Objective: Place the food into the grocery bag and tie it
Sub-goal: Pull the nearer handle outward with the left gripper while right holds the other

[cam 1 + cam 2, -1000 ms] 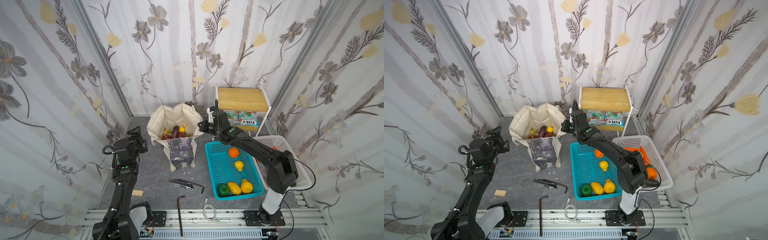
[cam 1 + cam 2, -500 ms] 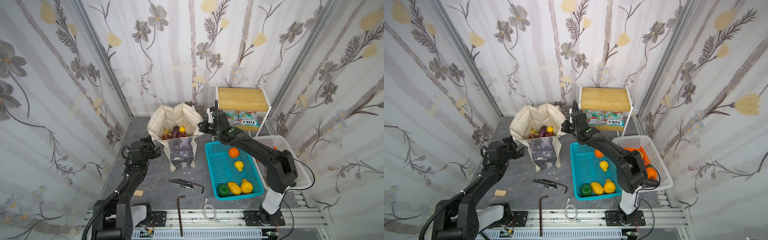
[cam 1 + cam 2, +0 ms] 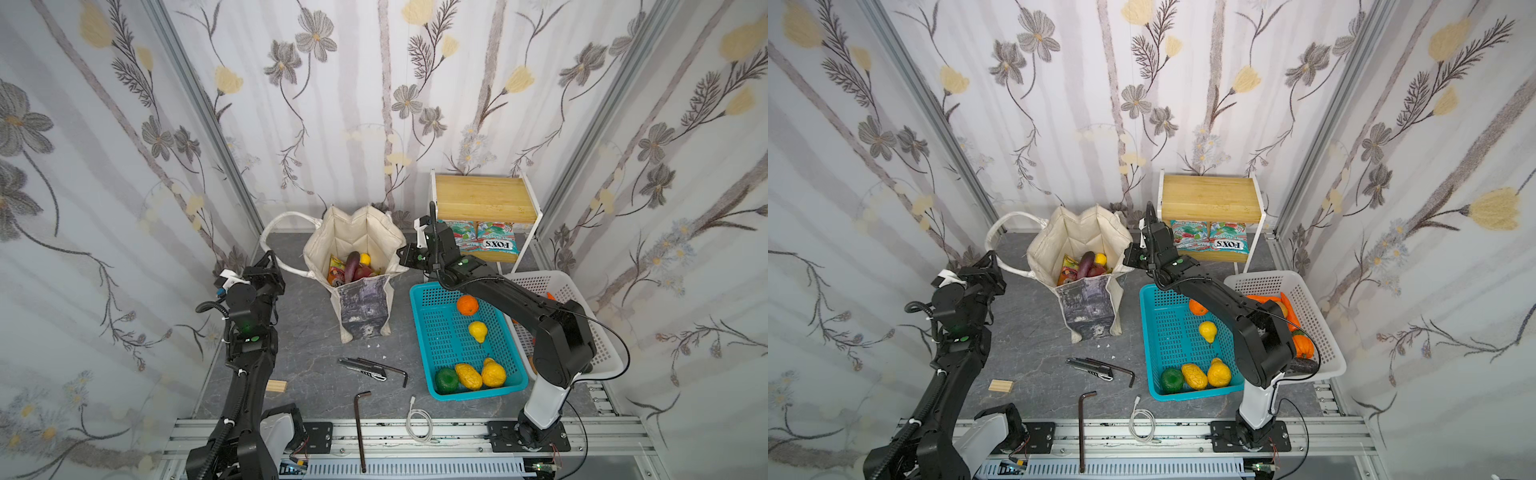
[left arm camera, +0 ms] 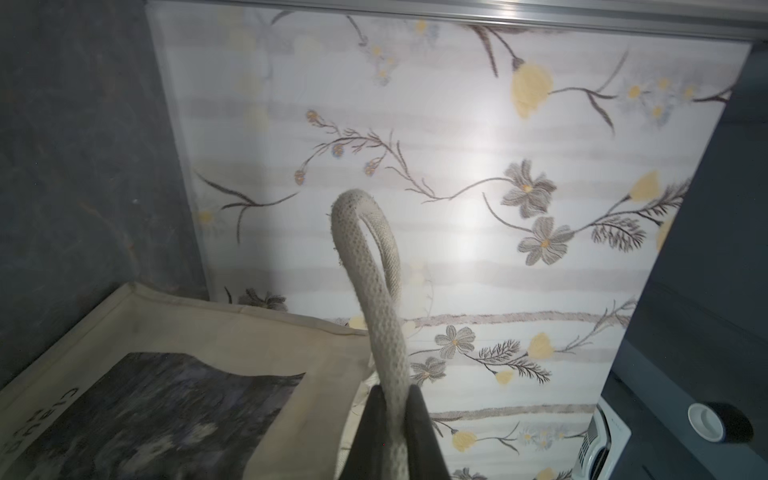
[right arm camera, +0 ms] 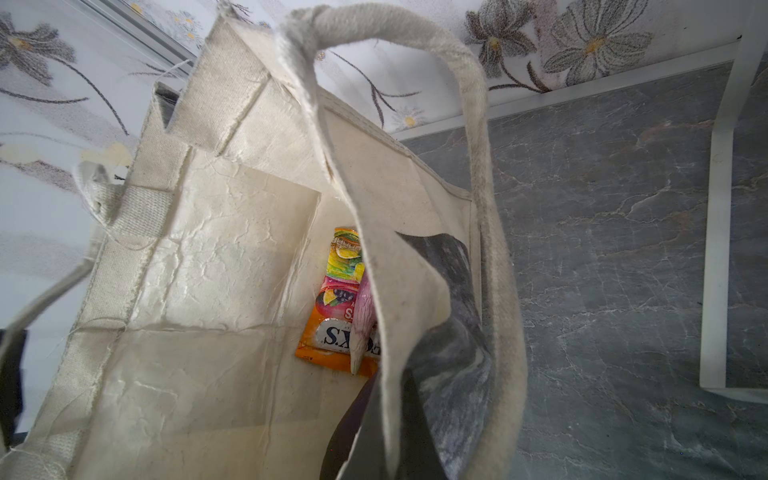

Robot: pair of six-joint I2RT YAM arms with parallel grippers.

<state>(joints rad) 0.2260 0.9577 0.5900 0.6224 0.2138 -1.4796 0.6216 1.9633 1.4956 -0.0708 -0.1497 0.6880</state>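
The cream grocery bag (image 3: 353,232) (image 3: 1079,232) stands open at the back middle in both top views. Food lies inside: a purple eggplant (image 3: 352,266), a yellow lemon (image 3: 365,258) and an orange packet (image 3: 336,270). My left gripper (image 3: 270,259) (image 4: 394,399) is shut on the bag's left handle (image 3: 282,218) (image 4: 384,324), which loops up out of the jaws. On the bag's right rim my right gripper (image 3: 403,253) (image 5: 388,386) is shut, pinching the canvas wall. In the right wrist view the orange packet (image 5: 336,316) and a pink fruit (image 5: 365,316) show inside, under the other handle (image 5: 478,166).
A turquoise basket (image 3: 419,328) with several toy fruits sits right of the bag, beside a white basket (image 3: 536,282). Behind them a wooden shelf (image 3: 482,199) has snack packets (image 3: 494,241) under it. Hex keys (image 3: 361,428), a knife (image 3: 361,368), a cable (image 3: 419,424) and a wood block (image 3: 276,386) lie in front.
My left arm swung in from the left wall to the bag's left handle, and its jaws went from open to shut on it. The right arm has not moved.
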